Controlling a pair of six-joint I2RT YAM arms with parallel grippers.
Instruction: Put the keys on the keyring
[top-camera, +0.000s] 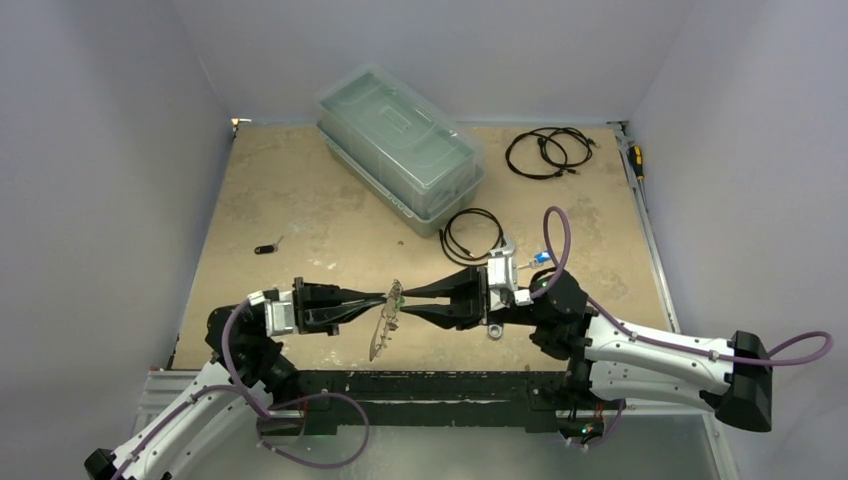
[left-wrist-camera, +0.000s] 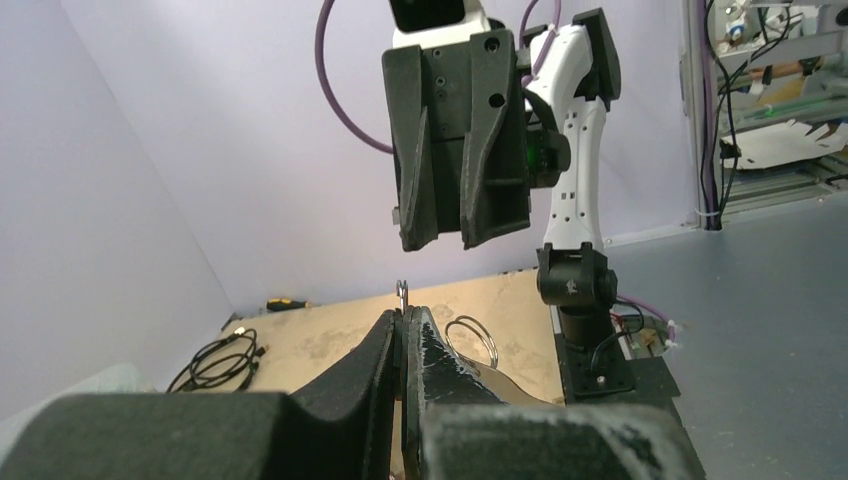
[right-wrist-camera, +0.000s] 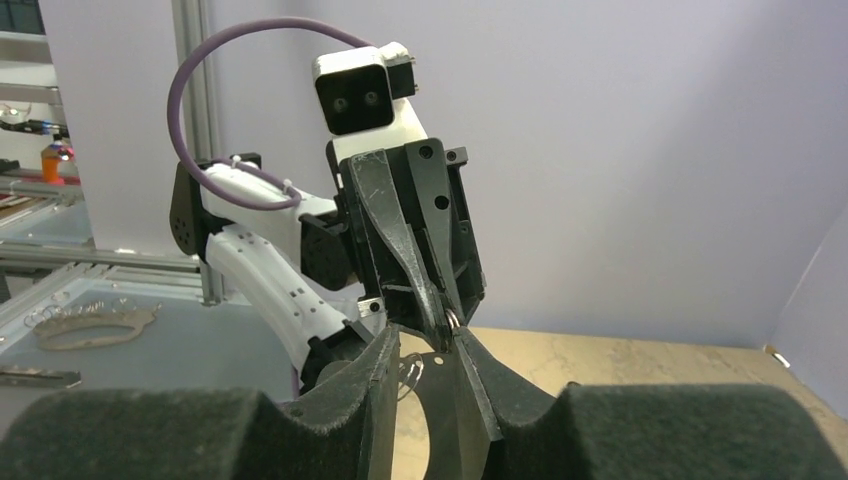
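The keyring (top-camera: 383, 332), a thin silvery metal piece with small rings, hangs between the two arms above the table's near edge. My left gripper (top-camera: 384, 301) is shut on its top; a bit of ring (left-wrist-camera: 401, 290) pokes out above the pinched fingertips. My right gripper (top-camera: 404, 297) faces it tip to tip, jaws apart, with the flat metal piece (right-wrist-camera: 470, 400) between them and a gap on one side. A green tag (top-camera: 397, 295) shows at the tips. A black-tagged key (top-camera: 265, 249) lies at the left, a blue-tagged key (top-camera: 540, 258) behind the right wrist.
A clear lidded plastic box (top-camera: 400, 150) stands at the back middle. Black coiled cables (top-camera: 548, 152) lie at the back right, another coil (top-camera: 473, 232) in front of the box. A yellow-handled screwdriver (top-camera: 636, 160) rests along the right edge. A wrench lies under the right arm.
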